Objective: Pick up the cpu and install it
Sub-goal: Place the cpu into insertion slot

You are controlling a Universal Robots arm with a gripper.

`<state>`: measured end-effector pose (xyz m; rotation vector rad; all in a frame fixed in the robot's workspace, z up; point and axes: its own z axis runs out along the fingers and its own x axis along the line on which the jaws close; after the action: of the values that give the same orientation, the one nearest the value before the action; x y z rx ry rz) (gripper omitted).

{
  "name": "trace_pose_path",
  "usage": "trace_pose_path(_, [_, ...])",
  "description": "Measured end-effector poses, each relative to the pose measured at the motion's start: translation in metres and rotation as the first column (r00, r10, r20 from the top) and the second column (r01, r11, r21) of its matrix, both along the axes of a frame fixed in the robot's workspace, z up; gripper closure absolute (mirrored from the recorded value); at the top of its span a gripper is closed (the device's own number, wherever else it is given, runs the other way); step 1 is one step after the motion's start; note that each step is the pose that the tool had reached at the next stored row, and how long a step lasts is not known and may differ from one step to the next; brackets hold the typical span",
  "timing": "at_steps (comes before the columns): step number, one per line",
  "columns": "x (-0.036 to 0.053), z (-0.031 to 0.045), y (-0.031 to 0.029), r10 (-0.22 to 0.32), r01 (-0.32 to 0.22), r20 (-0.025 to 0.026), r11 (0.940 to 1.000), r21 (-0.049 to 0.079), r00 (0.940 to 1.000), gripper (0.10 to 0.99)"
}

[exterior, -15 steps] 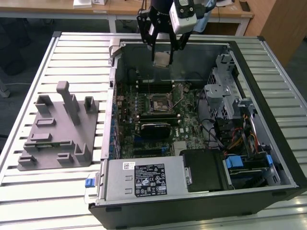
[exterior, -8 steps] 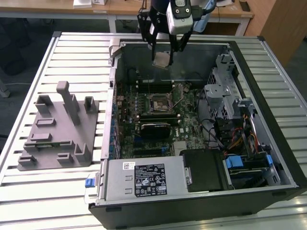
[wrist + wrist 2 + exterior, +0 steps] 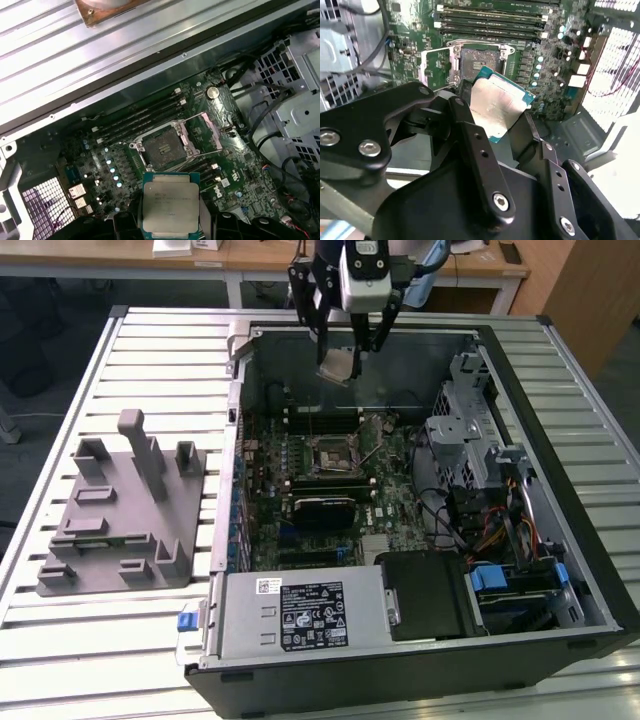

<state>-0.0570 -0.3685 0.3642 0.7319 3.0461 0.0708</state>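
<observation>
**CPU HELD IN GRIPPER ABOVE THE OPEN COMPUTER CASE**

At the exterior view's left, a grey holder tray (image 3: 120, 515) with upright pegs rests on the slatted table (image 3: 160, 360). Just beside it, toward the right, an open computer case (image 3: 400, 680) lies on the same table with its motherboard (image 3: 265, 530) facing up. Near the middle of the board, the black socket (image 3: 333, 458) is uncovered, with its metal frame swung open.

Above the far wall of the case, the gripper (image 3: 350, 350) is clenched on the cpu (image 3: 337, 367). In the second wrist view its black fingers (image 3: 470, 135) press on opposite edges of the chip. The cpu hangs tilted in the air, clear of the board and apart from the socket.

Further right inside the case stands a grey metal drive cage (image 3: 465, 430). Nearer the front, toward the right, are blue connectors (image 3: 490, 578).
</observation>
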Motion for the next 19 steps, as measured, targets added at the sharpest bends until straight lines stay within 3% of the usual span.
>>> trace_pose_path(5, [0.0000, -0.0004, 0.0000, -0.080, 0.080, 0.0000, 0.9968, -0.001, 0.9968, 0.545])
trace_pose_path(9, [0.0000, -0.0007, 0.0000, -0.146, 0.146, 0.0001, 0.9892, -0.001, 0.9892, 0.545])
trace_pose_path(14, [0.0000, -0.0011, 0.0000, -0.229, 0.229, 0.0002, 0.9734, -0.001, 0.9734, 0.545])
trace_pose_path(19, [0.0000, -0.0016, 0.0000, -0.310, 0.310, 0.0002, 0.9507, -0.002, 0.9507, 0.545])
